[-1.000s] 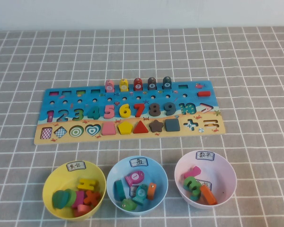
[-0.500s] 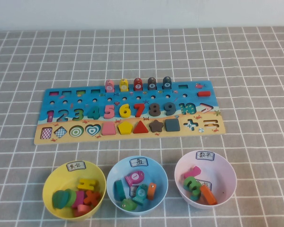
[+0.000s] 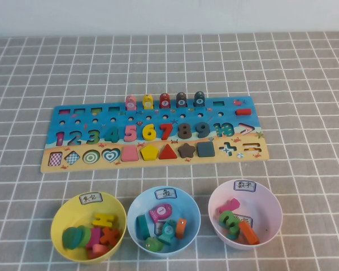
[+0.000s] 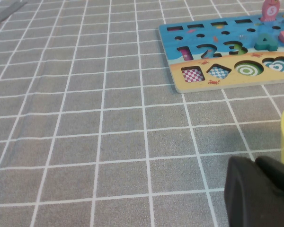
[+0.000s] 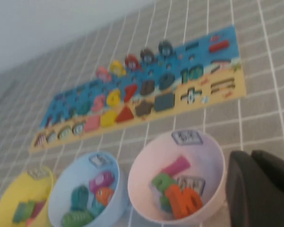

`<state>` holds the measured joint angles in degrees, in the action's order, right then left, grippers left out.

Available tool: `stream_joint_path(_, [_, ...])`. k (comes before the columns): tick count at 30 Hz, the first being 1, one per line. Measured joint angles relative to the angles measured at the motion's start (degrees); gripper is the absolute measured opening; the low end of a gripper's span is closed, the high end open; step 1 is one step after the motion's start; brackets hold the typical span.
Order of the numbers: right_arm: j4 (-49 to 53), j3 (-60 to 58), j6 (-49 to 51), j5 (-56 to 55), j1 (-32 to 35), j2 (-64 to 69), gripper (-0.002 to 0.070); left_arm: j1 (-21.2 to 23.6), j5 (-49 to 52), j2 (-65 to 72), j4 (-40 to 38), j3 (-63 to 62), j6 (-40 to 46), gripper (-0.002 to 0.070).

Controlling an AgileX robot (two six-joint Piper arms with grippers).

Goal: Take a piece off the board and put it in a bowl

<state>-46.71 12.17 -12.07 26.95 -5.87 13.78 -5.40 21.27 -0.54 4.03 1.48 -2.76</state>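
The piece (image 3: 243,112) sits seated at the board's (image 3: 152,132) far right corner, untouched. The bowl (image 3: 88,226) stands near the board's left end. My left gripper (image 4: 260,194) hangs beside that bowl; my right gripper (image 5: 262,189) beside the pink bowl (image 3: 246,212). Neither gripper is spread.

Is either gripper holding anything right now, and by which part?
Nothing held: the left gripper and right gripper are off the board; the piece sits there.
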Motion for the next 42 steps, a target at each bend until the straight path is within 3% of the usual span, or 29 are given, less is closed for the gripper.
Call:
stream_joint_path(7, [9.57,15.32,0.00,14.97,0.00,23.97,-0.0018,0.00,0.00,0.00,0.00,0.00,0.00,-0.0001])
stream_joint_path(15, [11.92,30.64,-1.06,19.59,-0.43,48.05,-0.0018,0.00,0.00,0.00,0.00,0.00,0.00,-0.0001])
stream_joint_path(20, [15.85,41.16,-0.35,21.70,-5.01,61.50,-0.0018,0.00,0.00,0.00,0.00,0.00,0.00,-0.0001])
stream_joint_path(30, [21.39,61.11,2.47,25.55,-9.81,77.41,-0.0018,0.00,0.00,0.00,0.00,0.00,0.00,-0.0001])
stream_joint_path(42, [32.14,87.49,16.25,37.94,-13.56,97.37,-0.0004,0.00,0.00,0.00,0.00,0.00,0.00,-0.0001])
